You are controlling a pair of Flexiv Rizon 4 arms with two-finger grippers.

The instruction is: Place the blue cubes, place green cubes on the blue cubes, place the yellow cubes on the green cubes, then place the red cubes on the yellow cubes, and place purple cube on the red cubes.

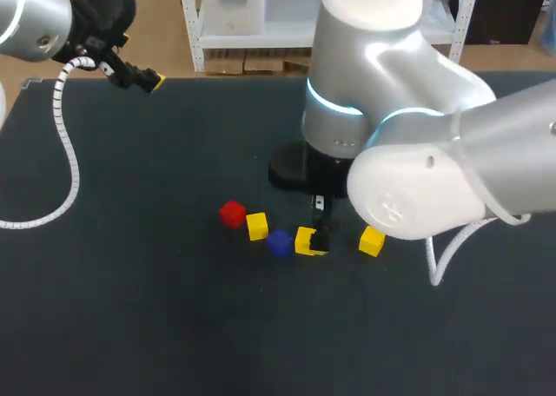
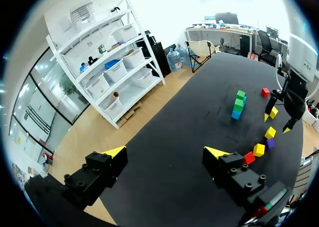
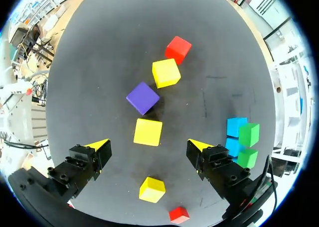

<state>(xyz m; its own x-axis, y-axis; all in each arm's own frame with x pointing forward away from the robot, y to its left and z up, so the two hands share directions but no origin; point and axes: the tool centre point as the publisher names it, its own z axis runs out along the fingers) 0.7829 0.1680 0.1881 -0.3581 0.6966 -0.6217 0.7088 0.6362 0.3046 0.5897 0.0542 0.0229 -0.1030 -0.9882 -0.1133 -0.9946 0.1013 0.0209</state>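
Right gripper (image 3: 148,145): held low over the table (image 3: 99,62), fingers spread wide, nothing pinched. First yellow cube (image 3: 148,132) is seen in the gap just ahead of the tips, clear of both fingers.

Count taken from the right wrist view, 10 cubes in all:
- yellow: 3
- red: 2
- purple: 1
- blue: 2
- green: 2

Outward from the right gripper:
- Purple cube (image 3: 142,98) is found just beyond the first yellow cube, lying flat on the table.
- Second yellow cube (image 3: 166,73) is set just past the purple cube. Far red cube (image 3: 178,50) is close beside it, and contact cannot be told.
- These four are laid in a loose line running away from the fingers.
- Third yellow cube (image 3: 152,189) is seen under the gripper body, behind the tips. Near red cube (image 3: 179,214) is further back again, apart from it.
- Two blue cubes (image 3: 236,127) are placed off to the side, outside one finger and just beside each other. Each is topped by one of the two green cubes (image 3: 248,134). In the head view these stacks are hidden by the right arm.

Left gripper (image 2: 164,152): held above the far left corner of the table, fingers spread wide, nothing held or touched. It is well apart from every cube.
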